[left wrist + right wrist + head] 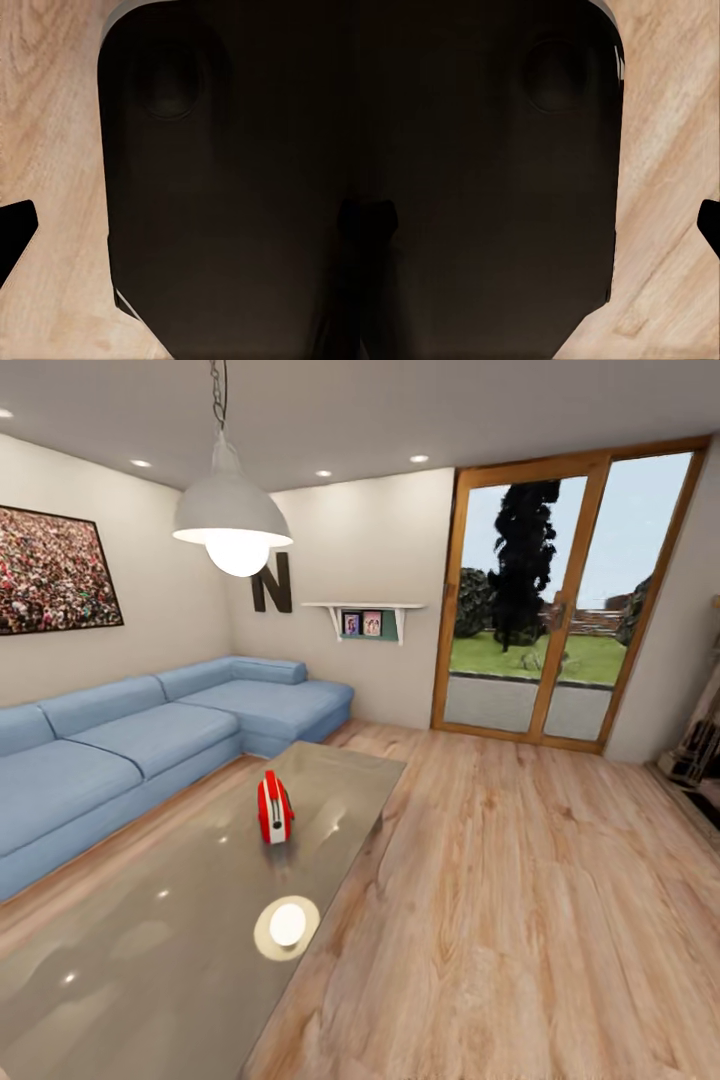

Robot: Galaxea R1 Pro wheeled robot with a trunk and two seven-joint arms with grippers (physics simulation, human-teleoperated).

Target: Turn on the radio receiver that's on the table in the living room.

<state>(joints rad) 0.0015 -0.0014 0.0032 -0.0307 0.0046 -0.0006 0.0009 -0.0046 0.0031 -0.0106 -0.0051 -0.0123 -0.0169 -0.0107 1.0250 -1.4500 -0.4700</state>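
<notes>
The radio [275, 807] stands untouched on the table [150, 950], well ahead of both pincers, whose grip cannot be told; approach and switch-on remain.

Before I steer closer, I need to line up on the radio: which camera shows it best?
The head view: the radio stands upright on the table, whole and unobstructed. Both wrist views look down at wood floor and a dark robot part, giving nothing of it.

- radio receiver [275, 807] dial: too small to make out
- table [150, 950] near end cut off by the head view's bottom edge
- sofa [130, 745] cut off at the left edge
- both wrist views: dark robot body [225, 195] blocks most of the floor [52, 150]; fingers [15, 229] cut off at the edges, spacing unclear
</notes>
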